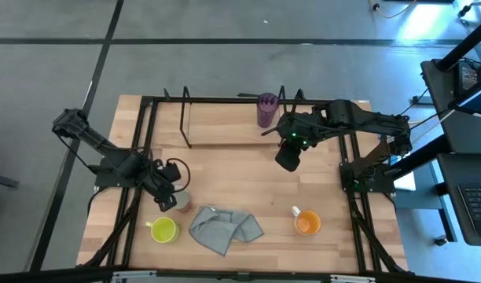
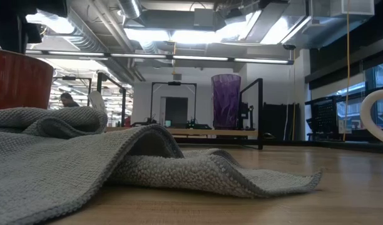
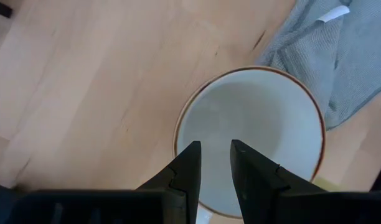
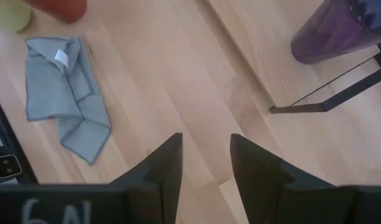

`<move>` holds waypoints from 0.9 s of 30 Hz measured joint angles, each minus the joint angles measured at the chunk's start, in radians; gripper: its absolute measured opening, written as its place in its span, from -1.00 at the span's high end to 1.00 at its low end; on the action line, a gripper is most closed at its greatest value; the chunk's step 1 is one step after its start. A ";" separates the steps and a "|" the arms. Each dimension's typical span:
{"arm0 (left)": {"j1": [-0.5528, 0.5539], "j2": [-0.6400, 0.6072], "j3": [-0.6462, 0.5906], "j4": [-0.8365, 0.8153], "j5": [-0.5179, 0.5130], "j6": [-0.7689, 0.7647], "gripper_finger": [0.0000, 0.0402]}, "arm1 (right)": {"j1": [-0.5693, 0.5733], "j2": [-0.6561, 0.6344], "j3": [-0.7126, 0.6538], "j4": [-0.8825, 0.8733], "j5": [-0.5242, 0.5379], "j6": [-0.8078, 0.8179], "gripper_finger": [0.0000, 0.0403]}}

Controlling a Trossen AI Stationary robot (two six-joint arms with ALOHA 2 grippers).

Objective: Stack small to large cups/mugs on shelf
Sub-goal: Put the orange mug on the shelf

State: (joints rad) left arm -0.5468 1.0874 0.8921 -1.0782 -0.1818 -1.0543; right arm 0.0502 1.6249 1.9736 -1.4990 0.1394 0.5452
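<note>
While the high view hides it under the left gripper [image 1: 167, 201], the wrist shows jaws slightly apart over the red mug [image 3: 249, 140]; right gripper [image 1: 287, 162] hovers, jaws apart

Tumbler [image 1: 266, 109] on shelf [image 1: 225, 134] at table [image 1: 240, 177] rear. Cloth [image 1: 225, 229] front centre, one mug [image 1: 163, 229] left, another [image 1: 306, 222] right. Third mug [image 3: 249, 137] under left end effector [image 1: 168, 203].
</note>
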 joint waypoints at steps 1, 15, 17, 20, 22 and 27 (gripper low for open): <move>0.000 -0.001 0.000 0.000 0.002 -0.012 0.60 | 0.000 0.000 0.000 0.000 0.000 -0.001 0.33; -0.100 -0.016 0.001 -0.080 -0.015 0.014 0.60 | 0.000 0.000 0.000 0.034 0.041 -0.013 0.33; -0.100 -0.016 0.001 -0.103 -0.015 0.012 0.60 | 0.000 0.000 0.000 0.042 0.051 -0.026 0.33; -0.094 -0.016 0.001 -0.100 -0.015 -0.008 0.60 | 0.000 0.000 0.000 0.041 0.052 -0.034 0.33; -0.087 -0.016 0.001 -0.100 -0.016 -0.023 0.60 | 0.000 0.000 0.000 0.041 0.052 -0.048 0.33; -0.066 -0.016 -0.006 -0.070 -0.044 -0.041 0.60 | 0.000 0.000 0.000 0.041 0.052 -0.080 0.33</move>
State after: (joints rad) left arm -0.6131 1.0710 0.8860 -1.1485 -0.2262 -1.0958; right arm 0.0502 1.6249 1.9737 -1.4576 0.1913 0.4650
